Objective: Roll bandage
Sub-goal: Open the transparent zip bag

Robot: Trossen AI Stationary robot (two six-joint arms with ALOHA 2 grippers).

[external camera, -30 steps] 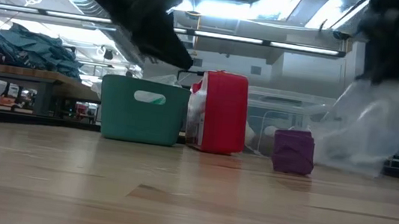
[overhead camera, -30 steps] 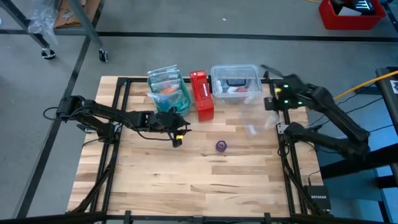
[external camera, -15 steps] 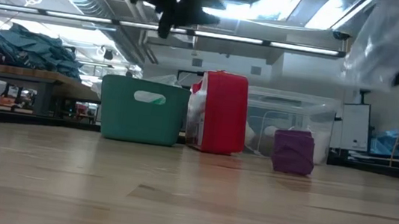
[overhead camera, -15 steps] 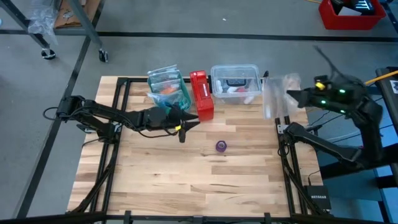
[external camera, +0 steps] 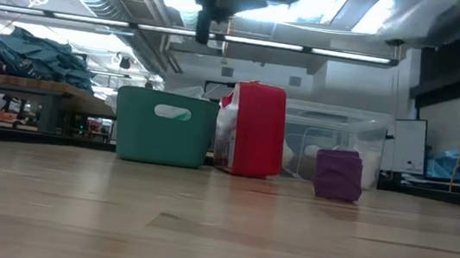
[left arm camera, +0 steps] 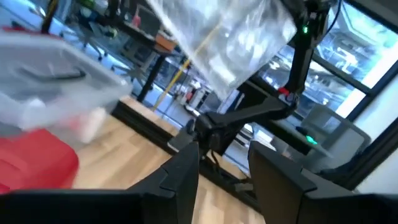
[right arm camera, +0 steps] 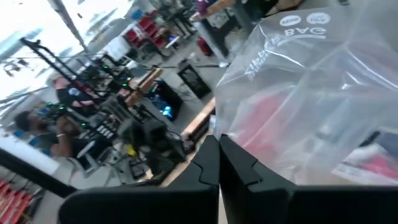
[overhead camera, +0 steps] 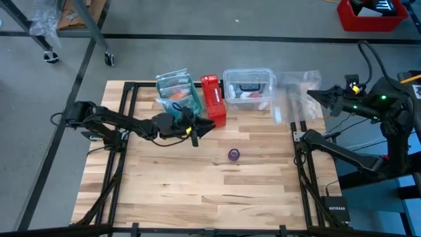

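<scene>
The purple bandage is a small coil standing on one end on the wooden table, touched by no gripper. My left gripper is open and level, above the table just in front of the red box, with nothing between its fingers. My right gripper is high over the table's far right corner, shut on a clear plastic bag. My right gripper pinches the clear bag at its edge between its two shut fingers. The fingers are about level and point toward the table's left side. The bag is lifted clear of the table and spreads out beyond the fingertips.
Along the far edge stand a teal bin stuffed with bags, the red box and a clear lidded container. Bare wood lies in front of and on both sides of the bandage.
My right gripper has risen and swung toward the table's right edge, lifting the clear bag off the table. My left gripper has risen a little toward the red box and tipped up from pointing down to level, staying open. The bandage has not moved.
</scene>
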